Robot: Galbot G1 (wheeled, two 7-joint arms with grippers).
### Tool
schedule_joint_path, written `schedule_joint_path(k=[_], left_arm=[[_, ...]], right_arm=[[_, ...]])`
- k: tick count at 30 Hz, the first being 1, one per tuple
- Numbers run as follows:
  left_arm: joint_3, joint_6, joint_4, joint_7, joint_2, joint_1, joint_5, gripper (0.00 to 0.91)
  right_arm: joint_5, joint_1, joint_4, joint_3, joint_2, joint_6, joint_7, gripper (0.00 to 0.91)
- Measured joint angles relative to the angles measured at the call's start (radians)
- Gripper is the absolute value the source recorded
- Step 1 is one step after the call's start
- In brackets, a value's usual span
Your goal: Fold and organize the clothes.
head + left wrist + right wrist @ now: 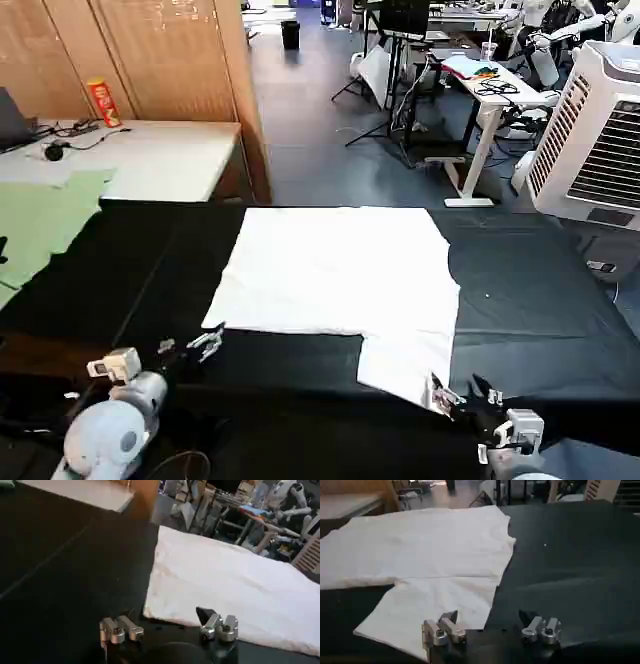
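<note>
Head view: black table cover across the work area, white T-shirt spread flat mid-table, plain side up, one sleeve sticking out toward the near edge. Pale green cloth at far left, well apart from the shirt. Beyond it a light tabletop with cables and a red can, wood panels behind. Grey floor, desks with stands further back, white air cooler at right. Left gripper low over the cover, just beside the shirt's near left corner, not touching. Right gripper at the near right, one finger at the sleeve's corner, jaws apart.

Left wrist view: left gripper over bare black cover, jaws wide apart, nothing between. Shirt edge just ahead of the fingers; cannot tell if the tip on the shirt side touches fabric. Desk clutter and another robot in the background.

Right wrist view: right gripper jaws apart, empty. One finger over the sleeve's near edge, the other over bare cover. Shirt body flat beyond. Nothing lying between gripper and shirt.
</note>
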Motion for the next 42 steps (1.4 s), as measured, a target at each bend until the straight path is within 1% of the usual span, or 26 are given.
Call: schedule_joint_path(k=[4,5,6,7,8,9,10,11,12,13,14,15,16,17,18,22,26,33,36,41,42], left_arm=[[0.013,0.006,0.018,-0.002,-0.003,-0.021,-0.002,0.878],[0.018,0.006,0.025,-0.006,-0.004,-0.028,0.0,0.848],[0.022,0.007,0.031,-0.008,-0.005,-0.034,0.004,0.79],[0.028,0.007,0.039,-0.009,-0.005,-0.04,0.009,0.692],[0.034,0.005,0.046,-0.009,-0.006,-0.046,0.014,0.4],[0.037,0.004,0.053,-0.009,-0.006,-0.051,0.017,0.302],[0.04,0.003,0.06,-0.009,-0.006,-0.055,0.02,0.156],[0.043,0.001,0.068,-0.008,-0.006,-0.057,0.026,0.146],[0.045,-0.003,0.073,-0.005,-0.006,-0.058,0.032,0.137],[0.048,-0.005,0.078,-0.004,-0.006,-0.061,0.039,0.137],[0.051,-0.008,0.084,-0.004,-0.006,-0.064,0.051,0.137],[0.053,-0.013,0.089,-0.004,-0.006,-0.067,0.061,0.088],[0.055,-0.019,0.095,-0.004,-0.007,-0.069,0.072,0.049],[0.057,-0.024,0.104,-0.004,-0.008,-0.073,0.08,0.029],[0.056,-0.025,0.111,-0.004,-0.009,-0.074,0.082,0.0],[0.054,-0.031,0.121,-0.003,-0.01,-0.07,0.084,0.0],[0.055,-0.033,0.106,0.008,-0.016,-0.055,0.096,0.0],[0.053,-0.032,0.072,0.009,-0.015,-0.031,0.128,0.0],[0.04,-0.035,0.041,-0.008,-0.009,-0.008,0.132,0.0],[0.007,-0.035,-0.04,-0.026,-0.002,0.068,0.126,0.0],[-0.002,-0.035,-0.056,-0.028,0.0,0.083,0.122,0.0]], right_arm=[[-0.014,0.012,-0.013,-0.007,0.0,-0.005,0.003,0.878],[-0.018,0.012,-0.016,-0.01,0.001,-0.006,0.003,0.878],[-0.021,0.012,-0.018,-0.011,0.002,-0.006,0.003,0.848],[-0.023,0.012,-0.02,-0.012,0.004,-0.006,0.002,0.829],[-0.026,0.011,-0.023,-0.013,0.006,-0.005,0.001,0.712],[-0.027,0.009,-0.026,-0.014,0.008,-0.004,0.001,0.692],[-0.027,0.009,-0.028,-0.014,0.01,-0.003,0.0,0.614],[-0.027,0.008,-0.03,-0.016,0.012,-0.003,-0.001,0.536],[-0.027,0.008,-0.032,-0.018,0.015,-0.003,-0.001,0.439],[-0.027,0.008,-0.034,-0.02,0.017,-0.003,-0.002,0.41],[-0.027,0.008,-0.035,-0.022,0.019,-0.002,-0.002,0.322],[-0.03,0.008,-0.037,-0.023,0.021,-0.002,-0.003,0.205],[-0.036,0.006,-0.039,-0.025,0.022,-0.002,-0.004,0.127],[-0.04,0.005,-0.04,-0.027,0.024,-0.001,-0.004,0.078],[-0.043,0.004,-0.04,-0.028,0.026,-0.001,-0.004,0.068],[-0.053,-0.001,-0.039,-0.03,0.031,0.0,-0.004,0.049],[-0.07,-0.005,-0.033,-0.025,0.031,0.002,-0.003,0.029],[-0.071,-0.042,0.018,-0.008,0.031,-0.011,0.031,0.02],[-0.07,-0.072,0.058,-0.009,0.03,-0.023,0.045,0.01],[-0.069,-0.134,0.119,-0.018,0.042,-0.025,0.06,0.02],[-0.069,-0.146,0.129,-0.02,0.044,-0.025,0.062,0.01]])
